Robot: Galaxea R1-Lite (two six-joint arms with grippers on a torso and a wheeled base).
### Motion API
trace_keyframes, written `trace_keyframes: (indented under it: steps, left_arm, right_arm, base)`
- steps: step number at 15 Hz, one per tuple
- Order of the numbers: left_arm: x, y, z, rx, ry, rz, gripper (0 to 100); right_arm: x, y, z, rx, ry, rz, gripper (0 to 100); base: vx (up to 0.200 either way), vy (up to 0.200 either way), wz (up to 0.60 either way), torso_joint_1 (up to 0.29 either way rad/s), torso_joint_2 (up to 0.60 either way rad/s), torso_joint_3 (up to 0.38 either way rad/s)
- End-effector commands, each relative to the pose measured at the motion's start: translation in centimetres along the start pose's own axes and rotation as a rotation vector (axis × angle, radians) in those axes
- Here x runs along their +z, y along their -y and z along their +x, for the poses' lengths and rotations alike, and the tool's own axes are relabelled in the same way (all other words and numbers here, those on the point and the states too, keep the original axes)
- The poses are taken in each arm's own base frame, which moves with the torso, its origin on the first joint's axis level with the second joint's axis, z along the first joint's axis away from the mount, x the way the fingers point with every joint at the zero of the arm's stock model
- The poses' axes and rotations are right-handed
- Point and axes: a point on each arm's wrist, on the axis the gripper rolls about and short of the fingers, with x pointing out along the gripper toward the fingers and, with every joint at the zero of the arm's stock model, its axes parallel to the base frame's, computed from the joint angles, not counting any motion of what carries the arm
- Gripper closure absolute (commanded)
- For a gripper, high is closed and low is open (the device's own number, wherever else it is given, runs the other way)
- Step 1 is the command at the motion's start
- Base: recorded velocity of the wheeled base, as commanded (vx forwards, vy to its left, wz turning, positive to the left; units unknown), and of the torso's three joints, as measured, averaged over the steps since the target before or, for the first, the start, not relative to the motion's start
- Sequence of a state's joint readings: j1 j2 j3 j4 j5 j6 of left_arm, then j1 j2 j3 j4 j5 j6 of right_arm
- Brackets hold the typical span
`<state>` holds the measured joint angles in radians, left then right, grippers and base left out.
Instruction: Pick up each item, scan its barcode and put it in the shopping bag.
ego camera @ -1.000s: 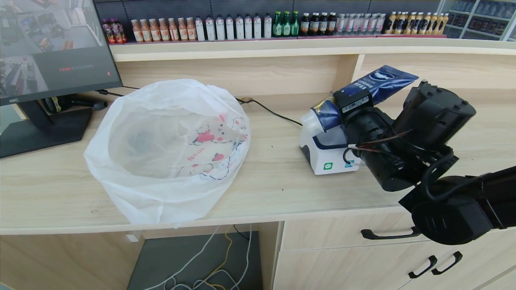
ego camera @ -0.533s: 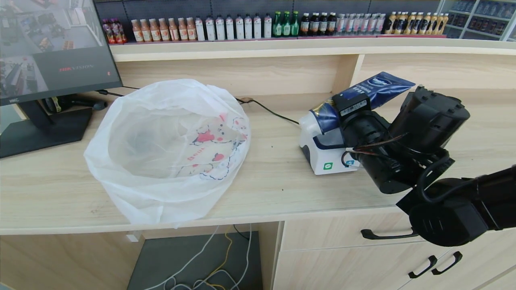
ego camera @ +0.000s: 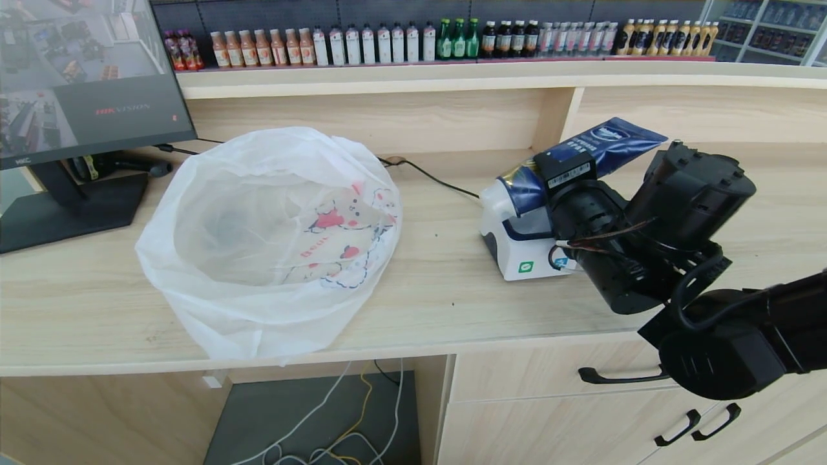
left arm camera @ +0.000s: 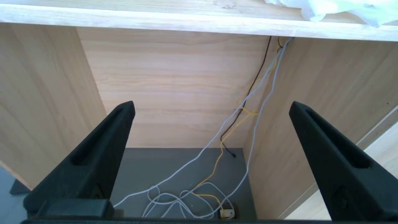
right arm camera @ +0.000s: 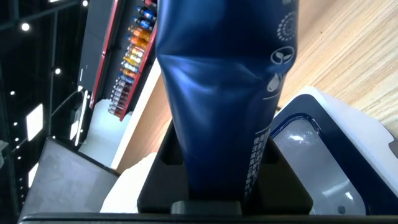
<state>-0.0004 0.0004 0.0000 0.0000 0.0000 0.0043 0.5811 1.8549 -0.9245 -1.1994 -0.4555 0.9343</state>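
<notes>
Right gripper point(right arm camera: 217, 149) clamped on the blue tube point(ego camera: 614, 139) — tube tilted, lower end just above the window of the white scanner point(ego camera: 517, 248). Shopping bag point(ego camera: 271, 239) sits open on the counter point(ego camera: 439, 297), left of the scanner, apart from it. Left gripper point(left arm camera: 211, 112) — fingers spread wide, holding nothing, below the counter edge.

A dark monitor point(ego camera: 84, 77) stands at the upper left on the wooden counter point(ego camera: 439, 290). Bottles point(ego camera: 387, 42) line the top edge. Loose cables point(ego camera: 336, 433) lie at bottom centre; black drawer handles point(ego camera: 623, 376) sit at lower right.
</notes>
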Motion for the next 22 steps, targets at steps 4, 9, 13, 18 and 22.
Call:
trace_keyframes:
  steps: [4,9,13,18,22]
  left_arm:
    - [0.0,0.0,0.0,-0.001,0.000,0.000,0]
    - [0.0,0.0,0.0,0.000,0.000,0.000,0]
    - [0.0,0.0,0.0,0.000,0.000,0.000,0]
    - [0.0,0.0,0.0,-0.001,0.000,-0.001,0]
    - [0.0,0.0,0.0,-0.001,0.000,-0.001,0]
  right_arm:
    - [-0.2,0.2,0.0,-0.008,-0.006,0.003,100]
    - [-0.2,0.1,0.0,-0.005,-0.006,0.003,100]
    - [0.0,0.0,-0.1,-0.002,-0.003,0.000,100]
    - [0.5,-1.7,0.2,0.052,0.015,-0.048,100]
    - [1.1,-3.8,-0.4,0.106,0.032,-0.127,100]
  base:
    - [0.000,0.000,0.00,0.000,0.00,0.000]
    - [0.000,0.000,0.00,0.000,0.00,0.000]
    - [0.000,0.000,0.00,0.000,0.00,0.000]
    - [0.000,0.000,0.00,0.000,0.00,0.000]
    - [0.000,0.000,0.00,0.000,0.00,0.000]
